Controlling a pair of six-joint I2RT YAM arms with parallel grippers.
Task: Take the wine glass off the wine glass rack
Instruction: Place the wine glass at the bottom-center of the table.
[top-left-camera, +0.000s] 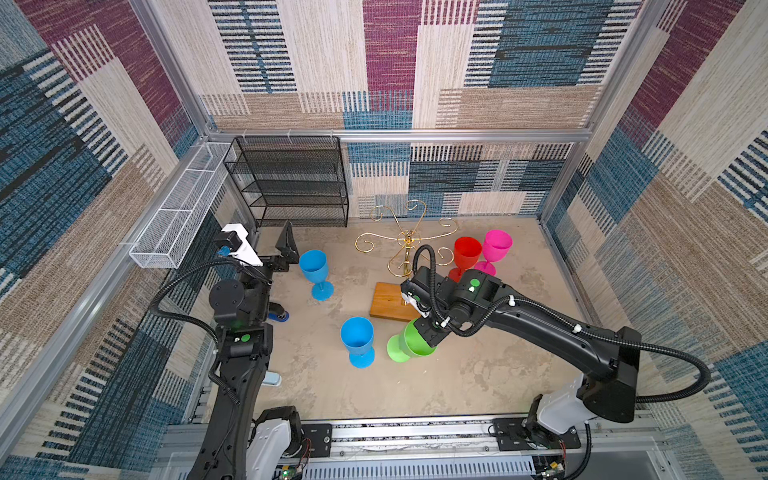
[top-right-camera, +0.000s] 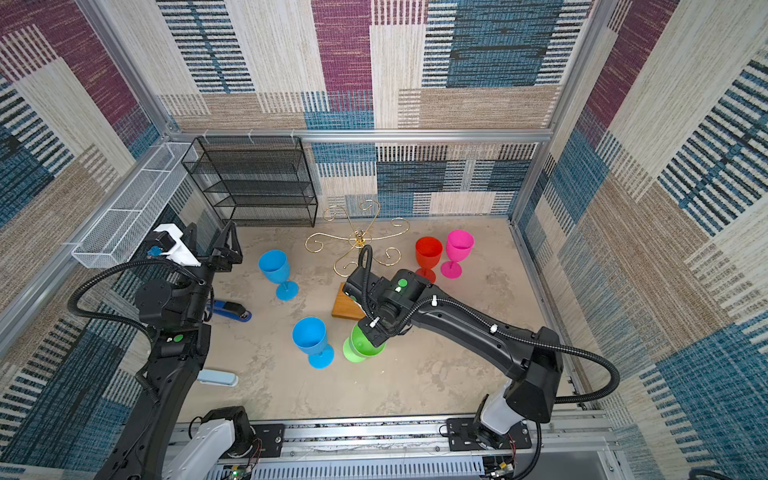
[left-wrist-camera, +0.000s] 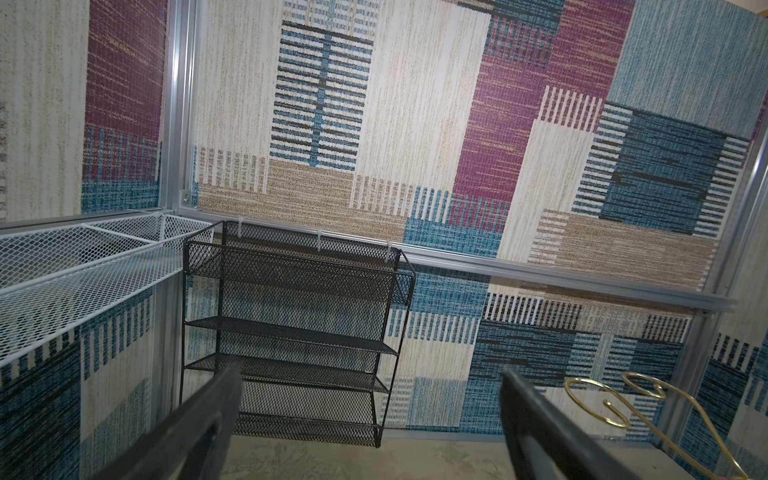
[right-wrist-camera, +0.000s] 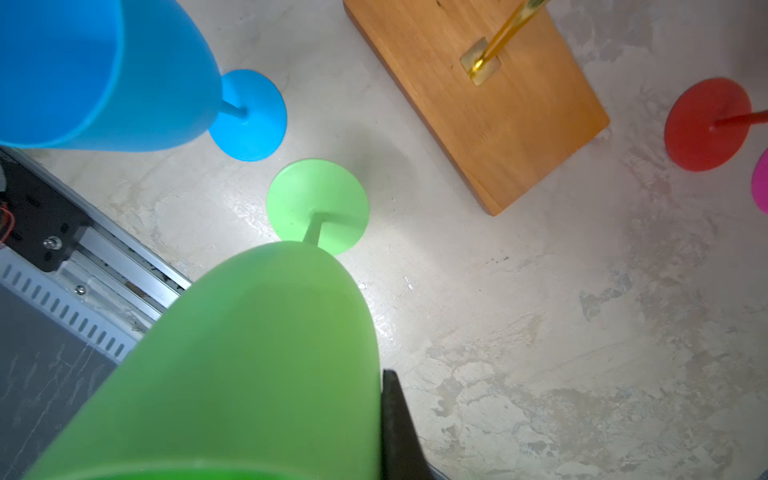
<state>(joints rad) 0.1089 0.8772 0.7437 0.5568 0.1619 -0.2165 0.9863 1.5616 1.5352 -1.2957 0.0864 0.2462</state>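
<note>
The wine glass rack is a gold wire stand on a wooden base; nothing hangs from its scroll arms. My right gripper is shut on the rim of a green wine glass. It holds the glass tilted in front of the base, foot low over the table; whether the foot touches, I cannot tell. One black finger lies against the bowl's outside. My left gripper stands open and empty near the black shelf.
Two blue glasses stand left of the rack, the nearer one close beside the green glass. A red glass and a pink glass stand to its right. Black mesh shelf, white mesh tray, blue stapler.
</note>
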